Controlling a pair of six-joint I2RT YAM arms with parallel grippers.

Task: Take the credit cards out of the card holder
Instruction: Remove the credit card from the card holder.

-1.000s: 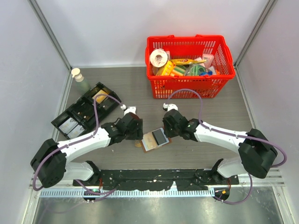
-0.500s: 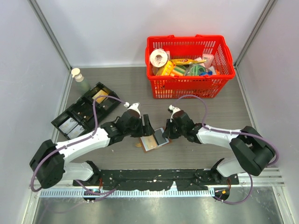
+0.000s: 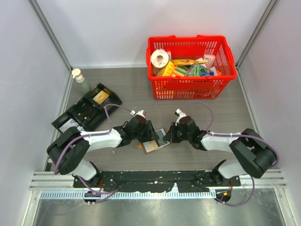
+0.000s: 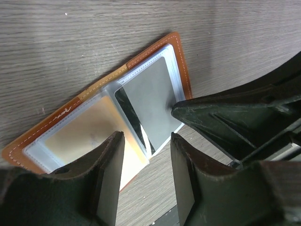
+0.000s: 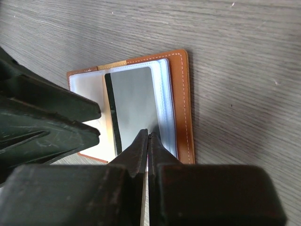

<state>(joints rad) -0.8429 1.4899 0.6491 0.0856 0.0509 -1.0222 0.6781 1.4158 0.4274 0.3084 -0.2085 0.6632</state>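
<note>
The card holder (image 3: 151, 146) lies open on the table, brown leather with clear sleeves. It also shows in the left wrist view (image 4: 181, 61) and the right wrist view (image 5: 181, 103). A grey card with a black stripe (image 5: 134, 99) lies on its right half (image 4: 150, 94). A tan card (image 4: 89, 127) sits in the left half. My right gripper (image 5: 148, 134) is shut, its tips resting on the grey card's near edge (image 3: 168, 137). My left gripper (image 4: 146, 150) is open and empty, just above the holder's left half (image 3: 148, 135).
A red basket (image 3: 160, 89) full of items stands at the back right. A black compartmented tray (image 3: 83, 117) lies at the left, with a small bottle (image 3: 77, 75) behind it. The two grippers face each other closely over the holder.
Both grippers have come down and inward onto the open card holder. The left moved right, the right moved toward me, and its tips now touch the grey card.
</note>
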